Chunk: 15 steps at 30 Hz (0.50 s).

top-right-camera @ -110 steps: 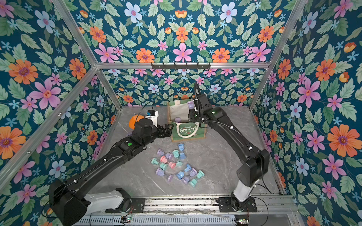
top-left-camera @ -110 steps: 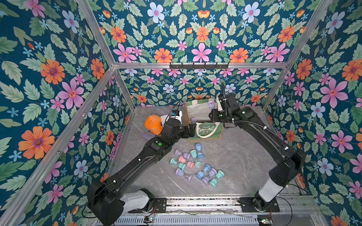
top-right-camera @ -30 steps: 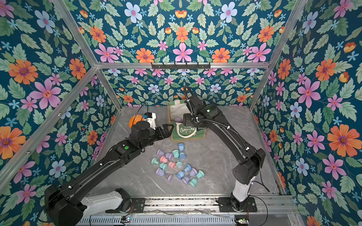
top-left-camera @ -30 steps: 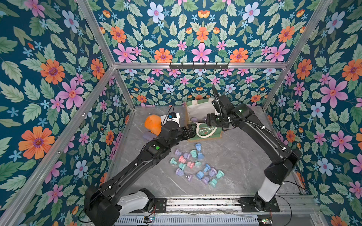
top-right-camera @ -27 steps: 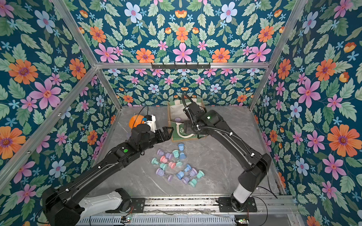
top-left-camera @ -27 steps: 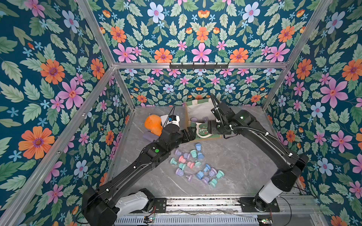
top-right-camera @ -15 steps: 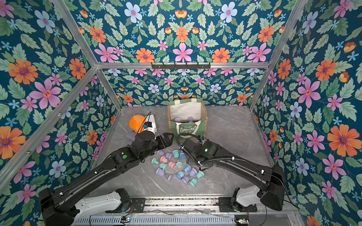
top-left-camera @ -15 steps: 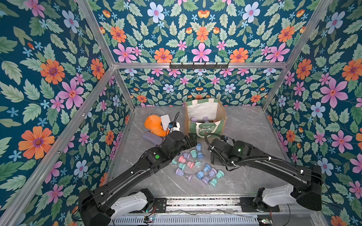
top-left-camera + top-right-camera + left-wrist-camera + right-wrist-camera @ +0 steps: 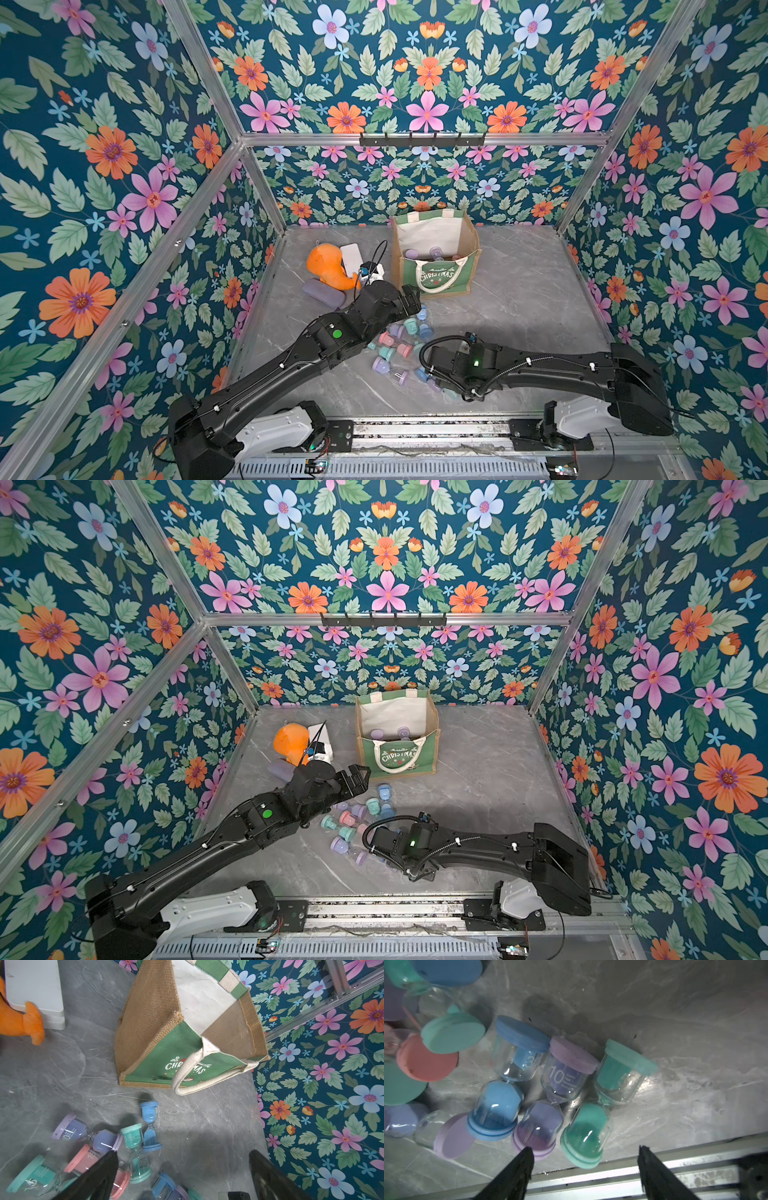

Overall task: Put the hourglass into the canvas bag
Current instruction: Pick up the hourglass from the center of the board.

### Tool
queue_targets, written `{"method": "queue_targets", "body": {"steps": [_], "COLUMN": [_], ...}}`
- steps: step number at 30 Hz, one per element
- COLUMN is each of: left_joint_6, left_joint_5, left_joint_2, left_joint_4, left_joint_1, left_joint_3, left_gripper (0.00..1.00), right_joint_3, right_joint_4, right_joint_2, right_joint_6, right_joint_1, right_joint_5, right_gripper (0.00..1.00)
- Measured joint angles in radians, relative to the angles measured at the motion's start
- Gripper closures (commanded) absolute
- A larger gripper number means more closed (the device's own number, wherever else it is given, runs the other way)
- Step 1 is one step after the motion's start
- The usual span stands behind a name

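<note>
Both arms have drawn back from the canvas bag (image 9: 440, 276), the right one all the way to the pile (image 9: 388, 340); the bag stands mouth-up at upper centre so drops fall in beside the lilac hourglasses (image 9: 436, 252) already inside. Your left gripper (image 9: 182, 1153) hangs wide open and empty, just below the bag's lower left corner. Your right gripper (image 9: 584, 1148), also spread wide and holding nothing, has its jaws either side of the near cap of the teal hourglass (image 9: 588, 1126) lying on its side, apparently your next pick.

— What sits near the worktop's (image 9: 528, 291) far left corner?
— An orange plush toy (image 9: 328, 268) touching a flat white box (image 9: 352, 257), a lilac case (image 9: 323, 287) just beside, toward the near edge.
</note>
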Motion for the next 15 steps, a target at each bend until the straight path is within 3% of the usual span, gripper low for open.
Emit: {"method": "queue_targets", "body": {"steps": [15], "left_joint_6": [0.002], "left_joint_5": [-0.013], "left_joint_2": [0.007], "left_joint_4": [0.002], "left_joint_1": [-0.002], "left_joint_3": [0.008], "left_gripper": [0.00], "right_joint_3": [-0.100], "right_joint_4": [0.080], "right_joint_2": [0.048], "right_joint_6": [0.105], "right_joint_1": [0.017], "right_joint_5": [-0.016], "right_gripper": [0.36]}}
